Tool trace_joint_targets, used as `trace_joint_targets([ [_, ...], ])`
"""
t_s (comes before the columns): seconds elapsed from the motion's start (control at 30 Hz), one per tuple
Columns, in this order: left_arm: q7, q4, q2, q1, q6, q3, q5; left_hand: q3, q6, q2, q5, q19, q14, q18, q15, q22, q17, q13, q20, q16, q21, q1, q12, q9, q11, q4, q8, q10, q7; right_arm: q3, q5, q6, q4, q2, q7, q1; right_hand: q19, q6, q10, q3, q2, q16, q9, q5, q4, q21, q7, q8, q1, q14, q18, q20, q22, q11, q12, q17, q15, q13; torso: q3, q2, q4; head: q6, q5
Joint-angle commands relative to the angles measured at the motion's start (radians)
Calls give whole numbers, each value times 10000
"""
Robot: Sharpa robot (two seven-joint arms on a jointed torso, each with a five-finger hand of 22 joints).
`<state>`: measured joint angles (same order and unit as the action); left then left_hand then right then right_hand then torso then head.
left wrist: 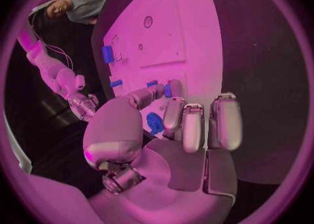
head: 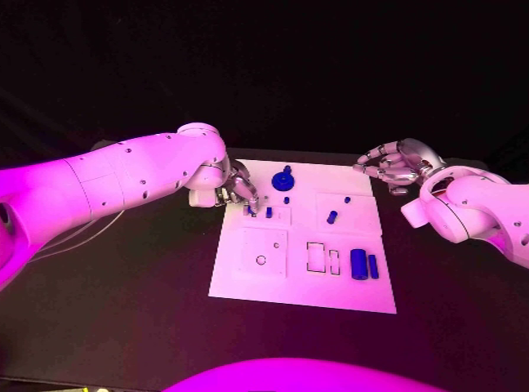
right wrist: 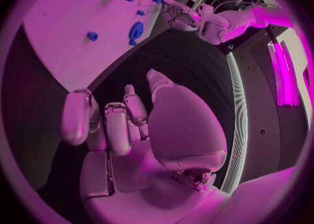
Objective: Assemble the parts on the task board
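Observation:
The white task board (head: pixel 255 282) lies in the middle of the table. My left hand (head: pixel 239 194) reaches over its far left part, and its fingertips pinch a small blue peg (head: pixel 268 211) just above the board. The left wrist view shows that peg (left wrist: pixel 167 89) between the fingertips of the left hand (left wrist: pixel 177 130). A round blue knob (head: pixel 283 175) stands at the board's far edge. A blue peg (head: pixel 333 216) and two blue blocks (head: pixel 359 263) lie on the right half. My right hand (head: pixel 394 163) hovers off the far right corner, fingers curled in and holding nothing.
Rectangular slots (head: pixel 317 256) and a round hole (head: pixel 261 260) are cut into the board's near half. The black table (head: pixel 123 310) surrounds the board. In the right wrist view the right hand (right wrist: pixel 131 124) hangs over dark table beside the board's edge (right wrist: pixel 78 51).

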<state>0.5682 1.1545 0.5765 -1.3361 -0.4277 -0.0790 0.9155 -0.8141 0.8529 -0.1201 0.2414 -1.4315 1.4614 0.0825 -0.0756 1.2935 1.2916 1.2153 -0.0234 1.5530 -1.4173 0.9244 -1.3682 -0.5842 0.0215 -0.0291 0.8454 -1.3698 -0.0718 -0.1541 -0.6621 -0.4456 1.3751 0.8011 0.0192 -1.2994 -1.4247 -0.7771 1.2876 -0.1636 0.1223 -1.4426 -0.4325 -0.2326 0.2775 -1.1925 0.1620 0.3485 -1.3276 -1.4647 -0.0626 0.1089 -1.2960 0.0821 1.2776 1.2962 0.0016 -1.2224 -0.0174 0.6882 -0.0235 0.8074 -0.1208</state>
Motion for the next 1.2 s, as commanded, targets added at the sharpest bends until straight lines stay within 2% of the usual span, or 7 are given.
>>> trace_joint_targets([
  [0.03, 1, -7, -59, -30, -171, -1, -46, -1034, 688, 409, 1266, -302, 1094, -337, -141, 1070, 2792, 222, 4, 178, -172, 105, -197, -273, 213, -358, 111, -679, 467, 1, -6, 23, 3, -15, 23, 5, 75, 87, -93, -442, 4, 60, 44, -217, 63, 172, -22, 216, 434, -550, -187, -79, -868, -71, -75, 728, -36, 15, 7, 0, 2, 32, -9],
  [0.6, 2, -100, -175, -42, -84, -44, 111, -1006, 724, 410, 1401, -311, 1094, -342, -145, 1088, 2792, 282, 9, 178, -186, 99, -221, -272, 220, -372, 95, -709, 473, 1, -6, 23, 7, -19, 20, 5, 75, 87, -93, -442, 4, 60, 44, -217, 63, 172, -22, 216, 434, -550, -187, -79, -868, -71, -75, 728, -36, 15, 0, -3, 10, 79, 13],
  [0.93, 36, -128, -135, -43, -486, -49, 176, -998, 738, 406, 1448, -315, 1094, -344, -146, 1095, 2792, 317, 11, 178, -191, 115, -236, -273, 226, -398, 89, -726, 480, 1, -6, 27, -1, -21, 20, 5, 75, 87, -93, -442, 4, 60, 44, -217, 63, 172, -22, 216, 434, -550, -187, -79, -868, -71, -75, 728, -36, 15, -6, -6, 16, 93, 21],
  [1.2, 19, -141, -135, -41, -569, -50, 174, -996, 742, 404, 1464, -319, 1094, -346, -147, 1102, 2792, 316, 11, 178, -197, 121, -234, -274, 227, -407, 87, -726, 482, 1, -6, 33, -7, -30, 20, 5, 73, 87, -89, -457, 13, 55, 53, -223, 65, 176, -22, 226, 431, -553, -186, -79, -873, -71, -72, 739, -37, 12, -6, -2, 17, 97, 20],
])
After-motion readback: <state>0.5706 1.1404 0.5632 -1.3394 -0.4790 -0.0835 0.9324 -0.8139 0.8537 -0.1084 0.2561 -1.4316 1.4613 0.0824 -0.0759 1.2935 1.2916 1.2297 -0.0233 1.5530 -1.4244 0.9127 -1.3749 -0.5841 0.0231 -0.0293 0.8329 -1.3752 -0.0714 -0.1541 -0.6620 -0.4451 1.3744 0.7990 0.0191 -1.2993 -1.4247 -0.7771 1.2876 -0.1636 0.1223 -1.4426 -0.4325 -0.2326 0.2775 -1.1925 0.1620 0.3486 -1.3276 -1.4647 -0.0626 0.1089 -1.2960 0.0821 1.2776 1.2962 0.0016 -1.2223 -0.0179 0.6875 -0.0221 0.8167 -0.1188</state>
